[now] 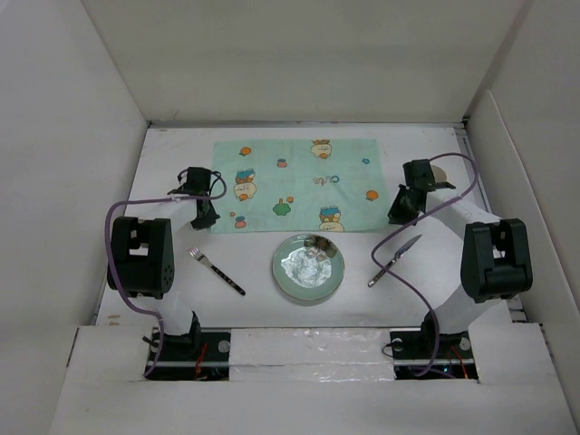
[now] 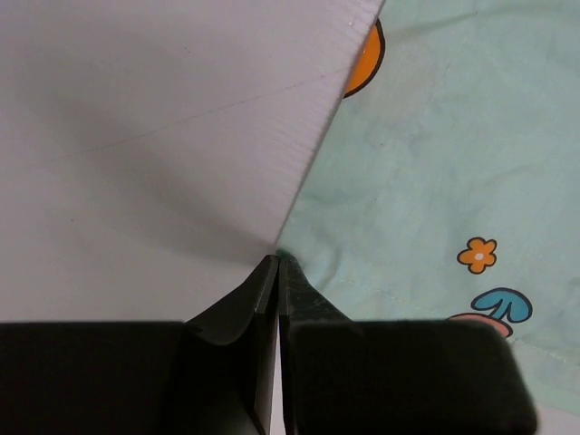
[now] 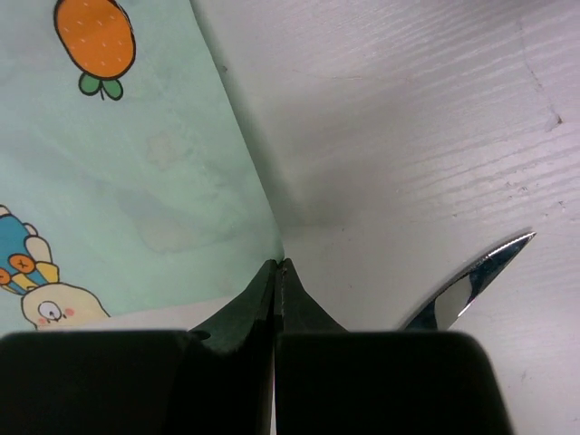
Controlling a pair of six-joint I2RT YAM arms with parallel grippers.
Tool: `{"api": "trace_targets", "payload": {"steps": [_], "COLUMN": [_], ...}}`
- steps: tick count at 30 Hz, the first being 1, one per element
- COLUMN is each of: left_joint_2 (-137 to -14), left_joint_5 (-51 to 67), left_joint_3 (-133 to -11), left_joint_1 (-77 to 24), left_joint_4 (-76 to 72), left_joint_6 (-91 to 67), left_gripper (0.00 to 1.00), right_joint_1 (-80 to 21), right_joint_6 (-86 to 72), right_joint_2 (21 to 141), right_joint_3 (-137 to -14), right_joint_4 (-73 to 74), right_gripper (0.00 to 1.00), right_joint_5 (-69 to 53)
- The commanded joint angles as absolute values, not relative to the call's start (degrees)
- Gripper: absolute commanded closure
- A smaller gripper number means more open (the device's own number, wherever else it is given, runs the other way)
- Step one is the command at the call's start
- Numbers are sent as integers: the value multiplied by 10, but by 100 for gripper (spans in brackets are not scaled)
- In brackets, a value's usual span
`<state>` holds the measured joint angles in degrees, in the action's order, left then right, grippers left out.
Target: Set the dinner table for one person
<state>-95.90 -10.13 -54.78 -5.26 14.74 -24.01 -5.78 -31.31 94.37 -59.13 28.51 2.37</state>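
The counter (image 1: 163,163) is a plain white surface filling the floor of the white-walled enclosure, with both arm bases bolted at its 6 o'clock edge.

A mint-green placemat (image 1: 290,177) with cartoon prints lies flat on the 12 o'clock half of the counter. A pale round plate (image 1: 277,265) sits at 6 o'clock of the placemat, its far rim meeting the cloth's near edge. The shiny patch in the plate's middle cannot be resolved. A fork (image 1: 216,271) lies on the bare counter at 9 o'clock of the plate, apart from it and set on a diagonal. A knife (image 1: 395,259) lies at 3 o'clock of the plate, also diagonal, with its tip toward 1 o'clock.

The left pincer (image 1: 204,219) is at the placemat's 7 o'clock corner. In the left wrist view its fingers (image 2: 236,317) are nearly together with a thin gap. The cloth's edge (image 2: 435,163) runs straight into the tips, and it casts a widening shadow on the counter (image 2: 136,136) there, so the pincer is clamped on the placemat.

The right pincer (image 1: 399,216) is at the 5 o'clock corner. In the right wrist view its fingers (image 3: 240,313) are together, gripping the cloth's corner (image 3: 136,181). The knife blade (image 3: 471,285) lies just beside them on the counter (image 3: 408,118).
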Motion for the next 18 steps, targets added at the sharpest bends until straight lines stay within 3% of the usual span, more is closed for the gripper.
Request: {"api": "trace_targets", "payload": {"steps": [1,18], "left_joint_2": [-974,-846], "left_joint_5": [-72,-54], "left_joint_3": [-541,-483], "left_joint_1": [-54,-54], "left_joint_4": [171,221], "left_joint_6": [-235,-222], "left_gripper": [100,100], "right_joint_1": [-63,-51], "right_joint_6": [-313,-315], "right_joint_2": [911,852], "right_joint_3": [-583,-515], "right_joint_4": [273,281], "right_gripper": [100,100], "right_joint_5": [32,41]}}
